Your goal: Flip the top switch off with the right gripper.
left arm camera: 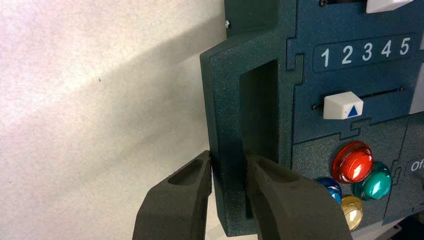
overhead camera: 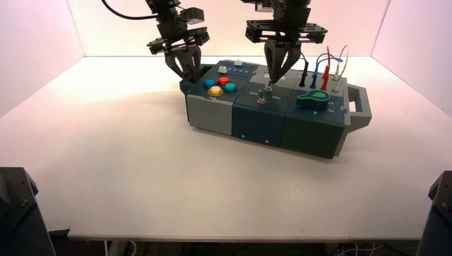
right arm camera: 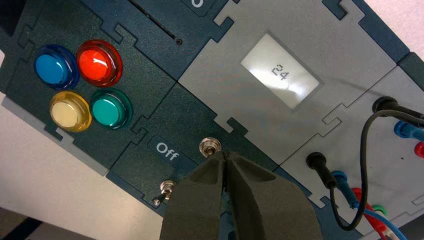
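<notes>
Right gripper point(right arm camera: 225, 155), fingertips together, right at top switch point(right arm camera: 210, 146), silver toggle mid-box, farther back of two beside "Off" label point(right arm camera: 167, 151). Left gripper point(left arm camera: 228, 156) clamped on box's left handle point(left arm camera: 227, 125).

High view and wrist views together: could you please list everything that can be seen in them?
table: one, white, under the box
box: one, mostly dark with grey panels, on the table
handles: two, dark at the box's left end, grey at its right
buttons: four, red, blue, yellow, green, left part
sliders: two, white, far left part
toggle switches: two, silver, middle; top one, lower one
display: one, pale, reading 24, middle
knob: one, green, right part
wires: several, black, blue, red, white, far right part
left hand: one, black, gripping the dark handle
right hand: one, black, at the top switch
</notes>
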### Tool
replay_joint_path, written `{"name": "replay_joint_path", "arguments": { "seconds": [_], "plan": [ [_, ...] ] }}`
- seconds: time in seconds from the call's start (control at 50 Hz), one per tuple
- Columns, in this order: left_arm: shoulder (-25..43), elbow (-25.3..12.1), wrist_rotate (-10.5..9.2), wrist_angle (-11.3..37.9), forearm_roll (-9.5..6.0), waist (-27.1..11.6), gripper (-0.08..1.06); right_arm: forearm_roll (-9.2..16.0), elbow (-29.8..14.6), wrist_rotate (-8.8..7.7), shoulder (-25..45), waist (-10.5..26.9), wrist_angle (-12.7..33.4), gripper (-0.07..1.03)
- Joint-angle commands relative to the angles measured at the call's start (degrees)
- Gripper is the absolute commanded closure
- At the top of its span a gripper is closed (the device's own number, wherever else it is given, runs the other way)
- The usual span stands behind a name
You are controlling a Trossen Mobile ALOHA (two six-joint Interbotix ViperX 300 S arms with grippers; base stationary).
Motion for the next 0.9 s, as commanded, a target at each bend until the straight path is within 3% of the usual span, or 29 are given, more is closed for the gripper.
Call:
{"name": "replay_joint_path", "arguments": {
  "seconds": [0.02,0.18,0.32,0.4,0.9],
  "plan": [
    [-1.32,-1.49,0.44,0.18,-1.05,-0.18,1.01,1.49,-2.20,-0.09,-0.79,2.46,-0.26,0.98],
    [-1.41,-0.97,1.58,1.49,-3.52,-0.62,1.01,2.02,-2.46,-0.09,-0.53,2.72,-0.26,0.98],
    [-1.76,0.70,4.31,2.37,-8.44,-1.58,1.01,2.20,-2.99,-0.18,-0.44,3.08,-0.26,0.98],
    [-1.85,1.14,5.10,2.37,-9.84,-2.02,1.01,2.37,-3.25,-0.18,-0.26,3.34,-0.26,0.98],
    [-0.88,-1.49,3.96,4.92,-9.14,0.09,1.01,0.70,-4.92,0.09,-1.85,3.34,0.62,0.98]
  ]
}}
